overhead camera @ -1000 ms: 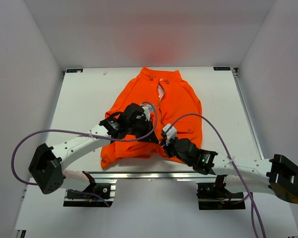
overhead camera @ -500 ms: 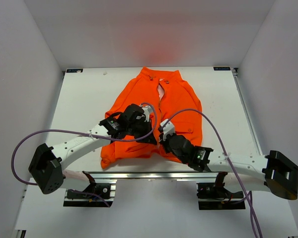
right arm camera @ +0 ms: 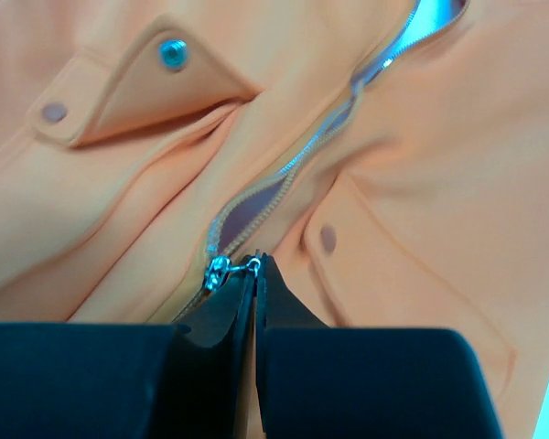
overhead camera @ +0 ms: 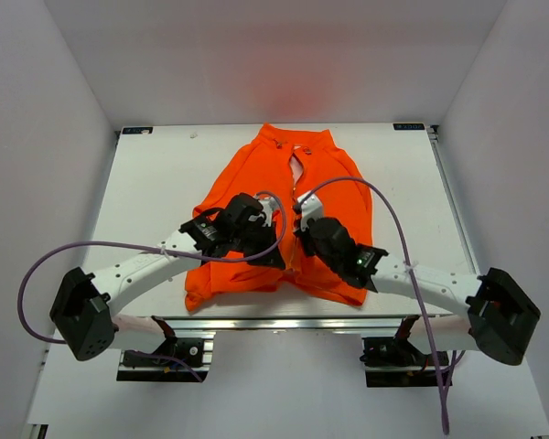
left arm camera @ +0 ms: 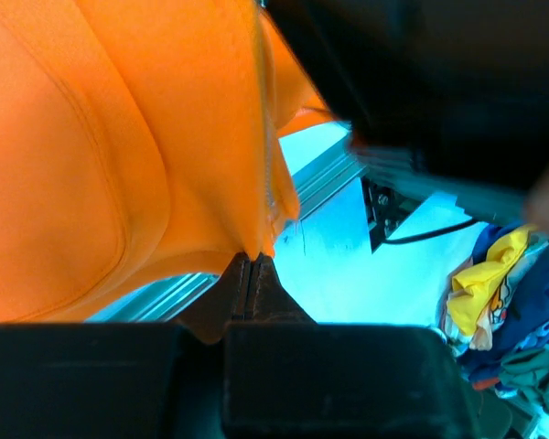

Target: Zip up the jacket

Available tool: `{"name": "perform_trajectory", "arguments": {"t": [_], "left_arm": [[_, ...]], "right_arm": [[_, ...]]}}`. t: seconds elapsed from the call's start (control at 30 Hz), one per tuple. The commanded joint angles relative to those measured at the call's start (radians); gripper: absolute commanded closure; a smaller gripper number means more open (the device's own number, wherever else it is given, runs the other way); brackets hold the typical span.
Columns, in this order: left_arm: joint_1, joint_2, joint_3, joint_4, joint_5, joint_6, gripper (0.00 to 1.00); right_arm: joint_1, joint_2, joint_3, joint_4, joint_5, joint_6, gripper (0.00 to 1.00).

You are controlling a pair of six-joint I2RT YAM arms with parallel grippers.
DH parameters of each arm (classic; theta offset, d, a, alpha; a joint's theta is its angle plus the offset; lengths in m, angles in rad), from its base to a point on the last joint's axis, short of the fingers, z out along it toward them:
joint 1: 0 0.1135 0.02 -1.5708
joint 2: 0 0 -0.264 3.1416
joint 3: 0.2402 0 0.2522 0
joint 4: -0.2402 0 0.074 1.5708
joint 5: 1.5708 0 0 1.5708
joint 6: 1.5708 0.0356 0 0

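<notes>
The bright orange jacket lies on the table with its front held up, collar at the far side. My left gripper is shut on the jacket's bottom hem beside the zipper; the left wrist view shows its jaws pinching the orange edge. My right gripper is shut on the silver zipper pull; in the right wrist view the slider sits just left of the closed jaws. The zipper stands open above the slider, up to the collar.
The white table is walled by white panels at the back and sides. A metal rail runs along the near edge. Purple cables loop from both arms. Flapped pockets with snaps flank the zipper.
My right gripper has moved up the jacket's front toward the collar with the zipper pull, the arm stretching forward. My left gripper has held the hem in place.
</notes>
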Motion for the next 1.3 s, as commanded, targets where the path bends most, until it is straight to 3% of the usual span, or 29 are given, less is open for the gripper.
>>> {"name": "perform_trajectory", "arguments": {"t": [0.0,0.2,0.43,0.57,0.7,0.77,0.8,0.93,1.0,1.03,1.07,1.1,1.13,1.17,1.2,1.23,1.27], "left_arm": [[-0.013,-0.08,-0.046,-0.173,0.1,-0.009,1.0],[-0.012,-0.154,-0.183,-0.21,0.115,-0.07,1.0],[-0.013,-0.132,-0.276,-0.171,0.166,-0.107,1.0],[-0.013,-0.129,-0.304,-0.185,0.194,-0.121,1.0],[-0.012,-0.135,-0.342,-0.188,0.212,-0.159,1.0],[-0.01,-0.119,-0.332,-0.211,0.192,-0.158,1.0],[-0.01,-0.111,-0.321,-0.234,0.177,-0.158,1.0],[-0.007,-0.083,-0.261,-0.266,0.14,-0.141,1.0],[-0.009,-0.069,-0.246,-0.271,0.135,-0.135,1.0],[-0.007,-0.074,-0.246,-0.271,0.137,-0.136,1.0],[-0.007,-0.083,-0.249,-0.259,0.145,-0.136,1.0],[-0.009,-0.086,-0.246,-0.26,0.143,-0.139,1.0],[-0.009,-0.085,-0.233,-0.263,0.119,-0.136,0.97],[-0.009,-0.082,-0.191,-0.289,0.094,-0.129,0.69],[-0.007,-0.073,-0.162,-0.305,0.061,-0.115,0.47],[-0.007,-0.066,-0.126,-0.324,-0.045,-0.088,0.21],[-0.007,-0.062,-0.046,-0.363,-0.103,-0.077,0.03]], "right_arm": [[-0.12,0.06,0.101,0.091,0.0,-0.061,1.0],[-0.348,0.357,0.32,0.116,-0.153,-0.141,1.0],[-0.503,0.709,0.712,0.078,-0.217,-0.198,1.0],[-0.575,0.948,1.04,0.0,-0.218,-0.212,1.0],[-0.643,1.299,1.578,-0.12,-0.221,-0.204,1.0],[-0.654,1.381,1.697,-0.122,-0.23,-0.198,1.0],[-0.658,1.405,1.719,-0.097,-0.238,-0.198,1.0],[-0.66,1.315,1.511,0.076,-0.287,-0.195,1.0],[-0.658,1.289,1.495,0.116,-0.292,-0.204,1.0],[-0.658,1.292,1.559,0.096,-0.292,-0.21,0.95],[-0.658,1.294,1.59,0.037,-0.292,-0.216,0.56],[-0.66,1.271,1.605,0.012,-0.307,-0.207,0.3],[-0.658,1.242,1.562,0.006,-0.316,-0.198,0.11],[-0.66,1.208,1.508,0.033,-0.318,-0.178,0.11],[-0.658,1.13,1.451,0.05,-0.318,-0.172,0.11],[-0.658,1.093,1.361,0.059,-0.31,-0.166,0.11],[-0.658,1.031,1.33,0.049,-0.304,-0.145,0.11]]}}
